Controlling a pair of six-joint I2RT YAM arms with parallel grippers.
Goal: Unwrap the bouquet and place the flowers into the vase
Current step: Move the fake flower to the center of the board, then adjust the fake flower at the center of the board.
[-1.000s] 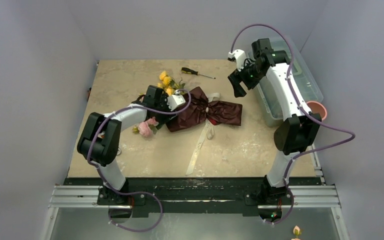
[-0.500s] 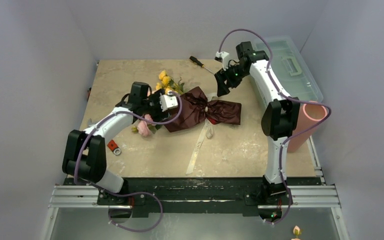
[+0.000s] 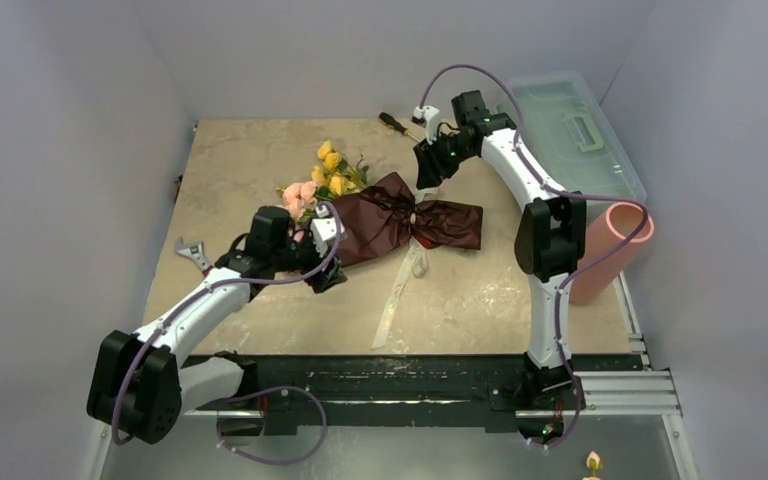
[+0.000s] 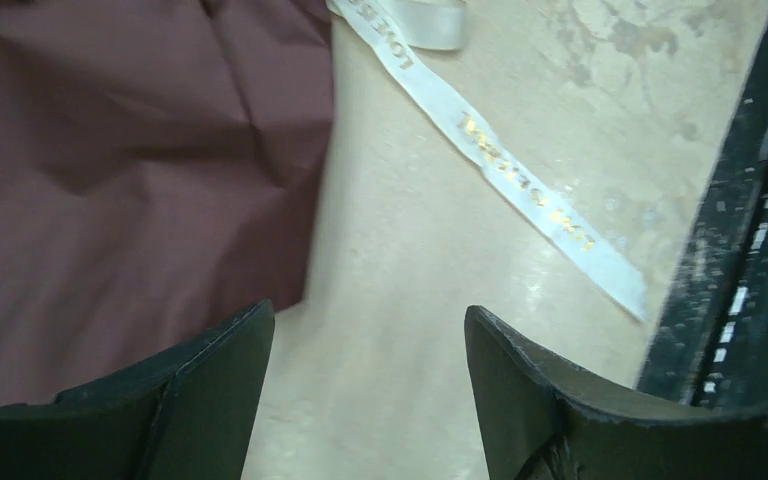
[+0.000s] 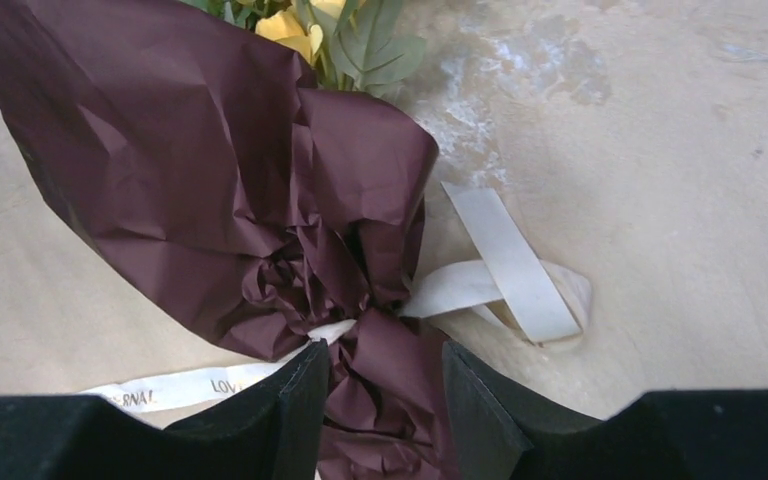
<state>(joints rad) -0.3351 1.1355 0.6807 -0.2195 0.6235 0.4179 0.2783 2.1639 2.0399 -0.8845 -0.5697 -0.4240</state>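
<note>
Swung in from the far right, the right gripper (image 5: 375, 410) now hovers above and behind the tied waist of the bouquet (image 3: 400, 215), jaws half spread, nothing between them, not yet touching. The left gripper (image 4: 370, 400) has drawn back, spread and empty, with the paper just beside one finger.

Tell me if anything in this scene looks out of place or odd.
Two tools do not belong with flower arranging: a screwdriver at the far edge of the table and a wrench near its left edge. A loose blossom also lies off the table, below the mounting rail.
</note>
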